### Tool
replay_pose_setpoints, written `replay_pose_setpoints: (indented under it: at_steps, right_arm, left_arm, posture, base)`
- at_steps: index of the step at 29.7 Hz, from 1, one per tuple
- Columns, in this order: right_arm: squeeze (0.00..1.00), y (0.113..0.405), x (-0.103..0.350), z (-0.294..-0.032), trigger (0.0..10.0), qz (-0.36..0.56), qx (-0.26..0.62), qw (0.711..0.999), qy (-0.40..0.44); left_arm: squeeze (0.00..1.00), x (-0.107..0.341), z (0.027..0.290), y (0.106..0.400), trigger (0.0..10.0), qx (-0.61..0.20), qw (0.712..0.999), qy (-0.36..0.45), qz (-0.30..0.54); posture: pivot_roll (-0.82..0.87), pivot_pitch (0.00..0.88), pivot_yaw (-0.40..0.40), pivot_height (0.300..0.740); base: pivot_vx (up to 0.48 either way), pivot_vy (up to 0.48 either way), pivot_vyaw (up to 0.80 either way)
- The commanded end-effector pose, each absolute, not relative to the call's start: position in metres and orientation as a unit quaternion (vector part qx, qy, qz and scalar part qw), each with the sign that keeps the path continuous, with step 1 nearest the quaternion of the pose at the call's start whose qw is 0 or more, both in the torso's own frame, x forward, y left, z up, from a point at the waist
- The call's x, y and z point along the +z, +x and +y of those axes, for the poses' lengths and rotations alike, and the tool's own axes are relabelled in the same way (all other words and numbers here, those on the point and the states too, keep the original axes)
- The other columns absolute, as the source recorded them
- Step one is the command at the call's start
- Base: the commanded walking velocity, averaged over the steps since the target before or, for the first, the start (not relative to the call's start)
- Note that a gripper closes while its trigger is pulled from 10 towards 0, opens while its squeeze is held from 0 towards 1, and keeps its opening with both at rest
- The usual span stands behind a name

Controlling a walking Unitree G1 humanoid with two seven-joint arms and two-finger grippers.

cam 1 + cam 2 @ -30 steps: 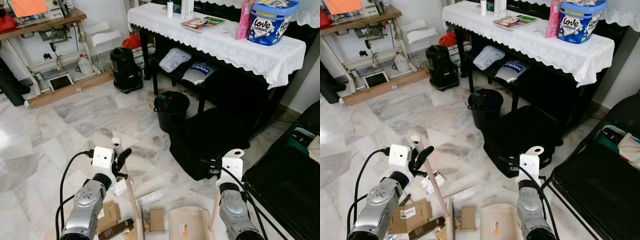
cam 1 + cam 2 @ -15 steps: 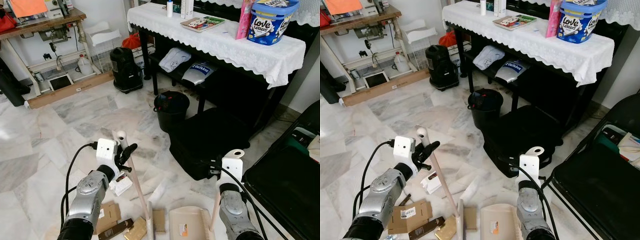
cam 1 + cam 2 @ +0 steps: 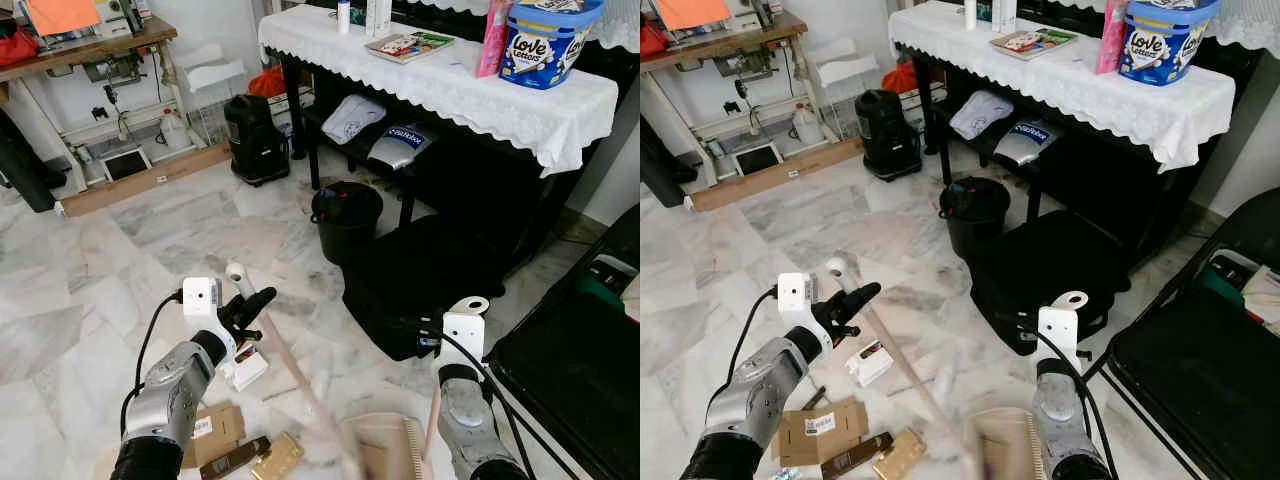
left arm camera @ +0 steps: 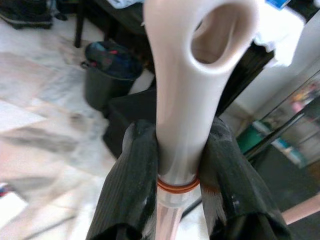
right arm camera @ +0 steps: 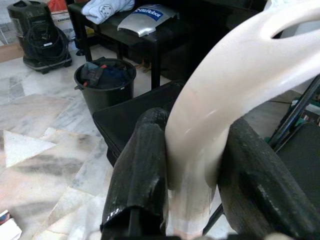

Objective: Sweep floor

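While wrist views show both fingers clamping handles, the head view shows broom [image 3: 300, 375] and dustpan [image 3: 385, 448].

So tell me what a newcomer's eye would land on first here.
First the left claw, shut on the slanted broom handle low in front of the robot. Next the right claw, shut on the pale dustpan handle, with the dustpan on the marble floor. Then the cardboard scraps beside it.

Bin [image 3: 345, 215] before table [image 3: 440, 85]; bag [image 3: 425, 275] right of bin.
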State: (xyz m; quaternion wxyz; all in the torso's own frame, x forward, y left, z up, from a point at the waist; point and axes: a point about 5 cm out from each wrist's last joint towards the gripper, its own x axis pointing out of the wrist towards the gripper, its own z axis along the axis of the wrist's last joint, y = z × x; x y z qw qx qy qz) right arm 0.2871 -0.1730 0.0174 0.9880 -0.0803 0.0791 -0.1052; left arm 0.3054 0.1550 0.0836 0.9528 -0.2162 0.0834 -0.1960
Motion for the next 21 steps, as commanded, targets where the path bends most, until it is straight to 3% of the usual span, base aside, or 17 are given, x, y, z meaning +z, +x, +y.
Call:
replay_pose_setpoints:
  at_steps: [1,5,13,14,21]
  right_arm:
    - [0.00,0.286,0.013,-0.167,10.0,0.093,-0.094,0.987,-0.085]
    - [0.00,0.286,0.013,-0.166,10.0,0.093,-0.094,0.988,-0.085]
    - [0.00,0.291,0.022,-0.167,10.0,0.069,-0.098,0.990,-0.076]
    - [0.00,0.292,0.024,-0.168,10.0,0.059,-0.099,0.991,-0.073]
    - [0.00,0.292,0.037,-0.171,10.0,0.012,-0.111,0.992,-0.059]
  left_arm:
    - [0.00,0.096,0.160,0.307,10.0,-0.196,0.952,-0.227,0.060]
    - [0.00,0.101,0.163,0.308,10.0,-0.189,0.957,-0.217,0.046]
    - [0.00,0.136,0.172,0.311,10.0,-0.125,0.984,-0.115,-0.050]
    - [0.00,0.142,0.173,0.309,10.0,-0.120,0.988,-0.070,-0.068]
    - [0.00,0.155,0.174,0.296,10.0,-0.102,0.988,-0.001,-0.117]
  posture:
    - [0.10,0.000,0.108,0.740]
    - [0.10,0.000,0.108,0.740]
    - [0.10,0.000,0.100,0.740]
    - [0.10,0.000,0.098,0.740]
    - [0.09,0.000,0.087,0.740]
  base:
    - [0.000,0.000,0.00]
    - [0.000,0.000,0.00]
    - [0.000,0.000,0.00]
    - [0.000,0.000,0.00]
    - [0.000,0.000,0.00]
